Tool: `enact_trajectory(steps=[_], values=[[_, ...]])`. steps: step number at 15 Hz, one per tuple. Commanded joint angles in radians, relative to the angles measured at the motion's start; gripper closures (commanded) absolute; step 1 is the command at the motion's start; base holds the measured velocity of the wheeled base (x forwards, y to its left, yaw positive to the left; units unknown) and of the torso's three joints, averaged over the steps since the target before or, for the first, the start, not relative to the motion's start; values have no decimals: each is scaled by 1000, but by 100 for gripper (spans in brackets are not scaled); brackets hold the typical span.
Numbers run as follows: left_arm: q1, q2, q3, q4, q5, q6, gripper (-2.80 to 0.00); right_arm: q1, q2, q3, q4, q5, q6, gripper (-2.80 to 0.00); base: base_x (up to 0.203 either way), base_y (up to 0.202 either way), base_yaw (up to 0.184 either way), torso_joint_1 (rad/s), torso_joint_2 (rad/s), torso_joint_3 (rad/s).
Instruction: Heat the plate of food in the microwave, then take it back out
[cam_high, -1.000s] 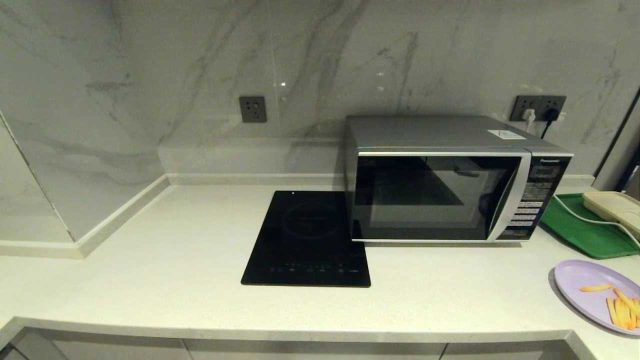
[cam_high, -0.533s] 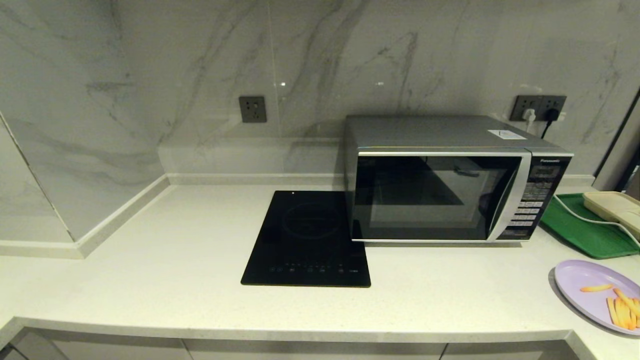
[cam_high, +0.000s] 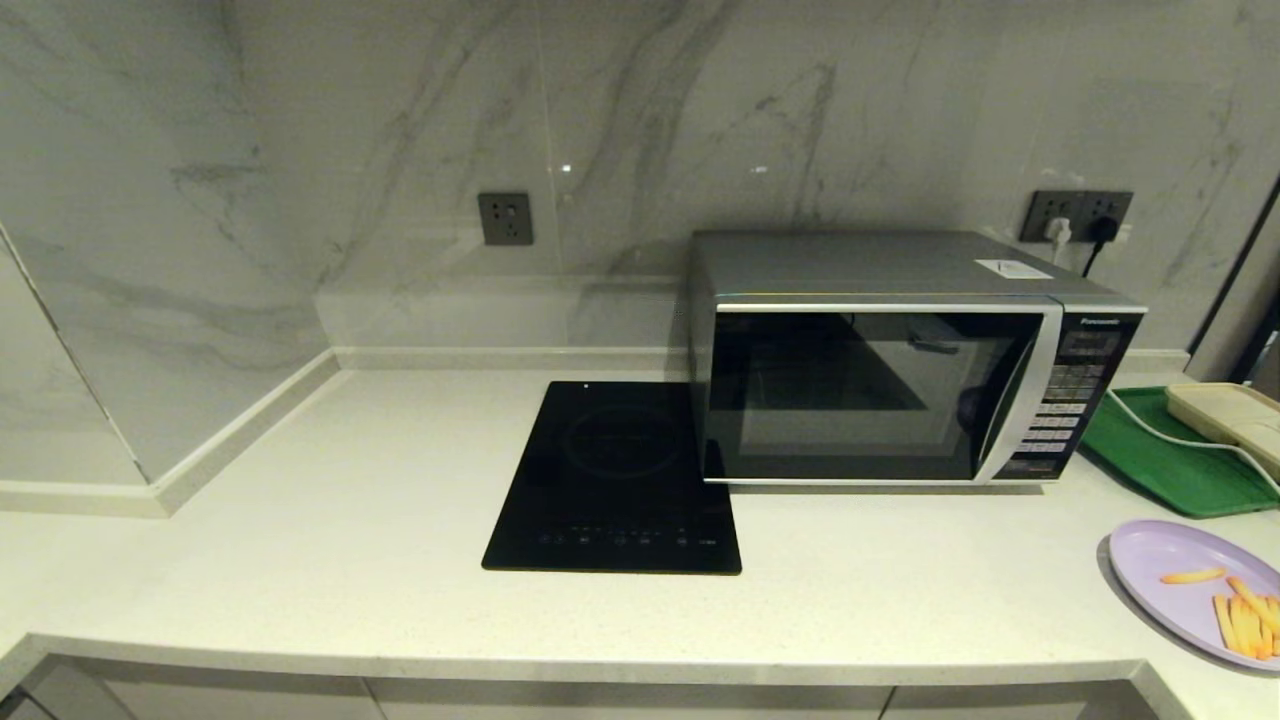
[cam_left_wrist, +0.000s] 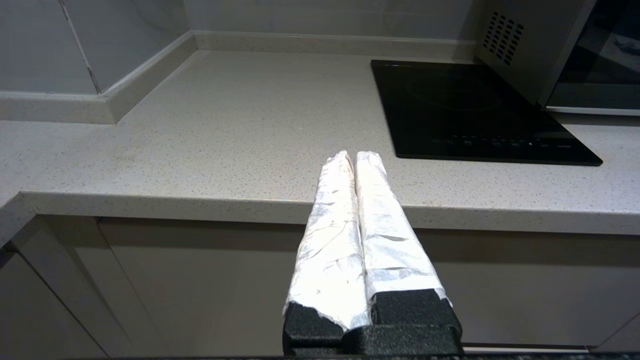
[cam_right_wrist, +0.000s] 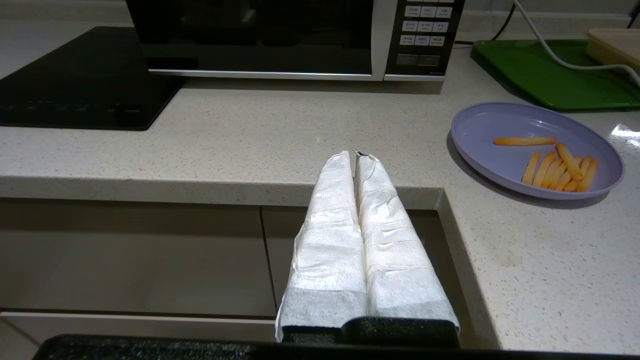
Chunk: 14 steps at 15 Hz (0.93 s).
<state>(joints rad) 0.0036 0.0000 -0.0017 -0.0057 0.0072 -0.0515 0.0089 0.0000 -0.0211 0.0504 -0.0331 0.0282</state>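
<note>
- Pale speckled stone countertop (cam_high: 330, 560) fills the scene, running back to a grey-veined marble wall, with flat cabinet fronts under its front edge.
- Nearest, in front of the counter edge, the left gripper (cam_left_wrist: 355, 156) hangs with its white-wrapped fingers pressed together and holding nothing, out before the bare left part of the counter.
- Right gripper (cam_right_wrist: 356, 155) sits likewise in front of the counter edge, its wrapped fingers closed against each other and empty, near the counter's inner corner.
- Just beyond it and to the right, the plate of food (cam_right_wrist: 505, 131) rests on the counter: a round lavender plate with orange fries (cam_right_wrist: 557, 167) heaped at one side and one lying apart. In the head view it is at the far right, partly cut off.
- Black induction cooktop (cam_high: 615, 480) lies flat mid-counter.
- Microwave (cam_high: 900, 360) stands just right of the cooktop, door closed, keypad on its right side.
- Green tray (cam_high: 1160, 455) lies right of the microwave, behind the plate, with a cream tray (cam_high: 1225, 412) on it and a white cable crossing it.
- Wall sockets (cam_high: 1075, 215) sit behind the microwave, two plugs in them.
</note>
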Motion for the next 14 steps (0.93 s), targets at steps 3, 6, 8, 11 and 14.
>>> enact_trajectory(steps=[3,6,8,11,14], values=[[0,-1,0,0,0,-1,0,0,0,7,-22,-1,8,0,0,0,0,0,0,0],[1,-1,0,0,0,-1,0,0,1,9,-23,-1,9,0,0,0,0,0,0,0],[1,-2,0,0,0,-1,0,0,1,9,-27,-1,15,0,0,0,0,0,0,0],[1,0,0,0,0,-1,0,0,1,7,-27,-11,68,0,0,0,0,0,0,0],[1,0,0,0,0,-1,0,0,2,7,-26,-11,68,0,0,0,0,0,0,0]])
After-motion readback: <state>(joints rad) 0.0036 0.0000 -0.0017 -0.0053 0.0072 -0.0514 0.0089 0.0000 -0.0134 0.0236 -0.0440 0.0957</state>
